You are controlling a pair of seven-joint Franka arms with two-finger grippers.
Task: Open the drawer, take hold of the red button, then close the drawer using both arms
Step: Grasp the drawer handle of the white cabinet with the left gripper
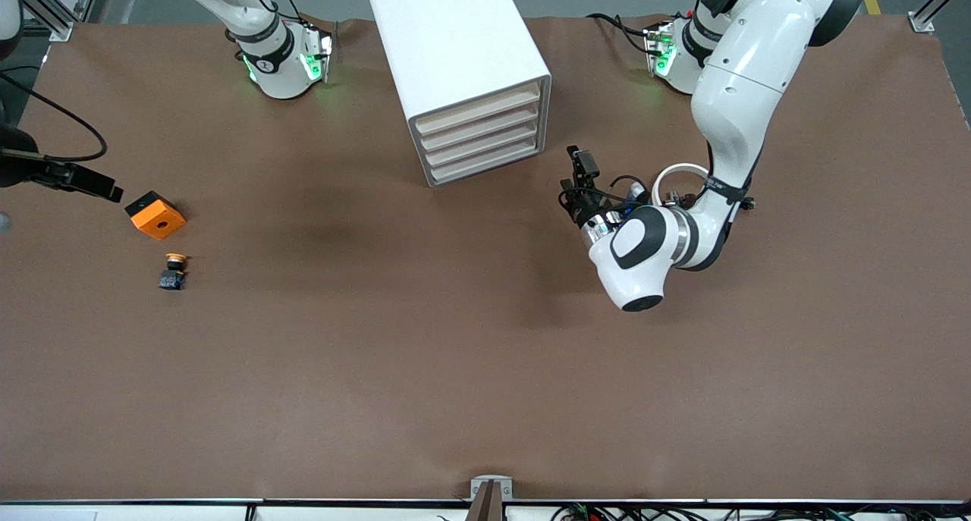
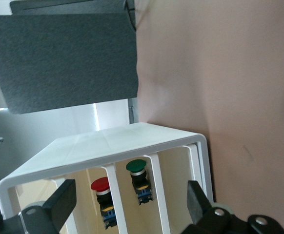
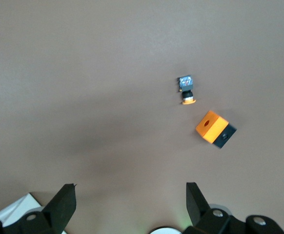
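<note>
The white cabinet (image 1: 455, 51) stands at the table's robot side, its four cream-fronted drawers (image 1: 482, 130) all shut. The left wrist view looks in over the low drawer fronts (image 2: 110, 195). There the red-capped button (image 2: 100, 184) lies in one drawer, and a green-capped button (image 2: 136, 165) lies in the drawer beside it. My left gripper (image 1: 578, 168) is open and empty, level with the drawer fronts and a short way off them; it also shows in the left wrist view (image 2: 128, 204). My right gripper (image 3: 131, 207) is open and empty, high over the right arm's end of the table.
An orange cube with a hole (image 1: 155, 214) and a yellow-capped button (image 1: 174, 271) lie on the brown table toward the right arm's end. Both show in the right wrist view, the cube (image 3: 211, 126) and the button (image 3: 186, 90). The right hand's black body (image 1: 83, 180) shows beside the cube.
</note>
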